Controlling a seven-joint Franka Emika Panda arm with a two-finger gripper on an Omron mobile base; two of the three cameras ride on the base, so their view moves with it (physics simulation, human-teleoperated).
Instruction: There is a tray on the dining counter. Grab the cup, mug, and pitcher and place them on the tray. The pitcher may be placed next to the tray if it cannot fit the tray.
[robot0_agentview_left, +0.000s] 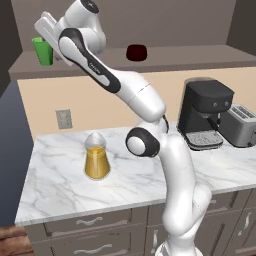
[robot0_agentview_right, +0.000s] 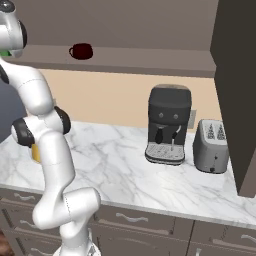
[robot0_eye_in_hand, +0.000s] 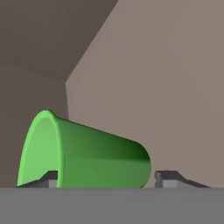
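Grabbing green cup (robot0_eye_in_hand: 87, 153) at left end of upper shelf (robot0_agentview_left: 175, 57); jaws straddling it, grip unconfirmed. Next: clamp, lift clear, carry toward tray.

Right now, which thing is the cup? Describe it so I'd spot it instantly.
Look at the high brown shelf above the marble worktop. At its left end, by the claw, stands the cup: a bright green tapered tumbler with no handle, unlike the dark squat mug farther right.
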